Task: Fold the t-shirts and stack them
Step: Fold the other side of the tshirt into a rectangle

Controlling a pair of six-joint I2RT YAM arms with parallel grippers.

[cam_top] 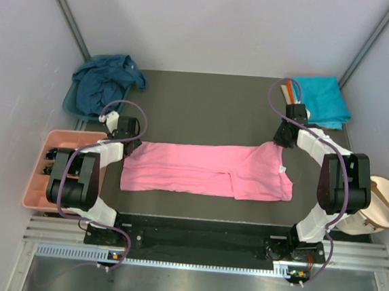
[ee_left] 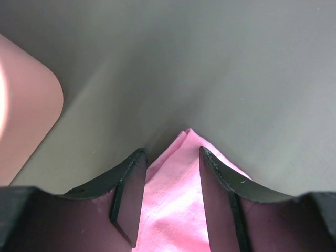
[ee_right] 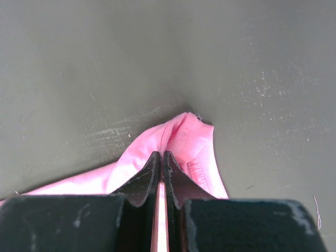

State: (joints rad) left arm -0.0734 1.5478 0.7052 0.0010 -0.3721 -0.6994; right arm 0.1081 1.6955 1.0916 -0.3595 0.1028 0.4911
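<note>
The pink shirt (cam_top: 206,170) lay spread across the table (cam_top: 205,105). The right gripper (ee_right: 161,155) was clamped on its far right corner. The left gripper (ee_left: 171,155), jaws apart, straddled its far left corner.

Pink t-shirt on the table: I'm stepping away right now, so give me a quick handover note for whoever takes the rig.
Left hand: open, fingers astride the far left corner of the pink t-shirt, not gripping.
Right hand: shut on its far right corner.
Navy t-shirt: crumpled in the teal basin, far left.
Turquoise t-shirt: lying flat, far right.
Done: pink laid out lengthwise mid-table.
Left: finish folding pink, fold navy, stack.
</note>
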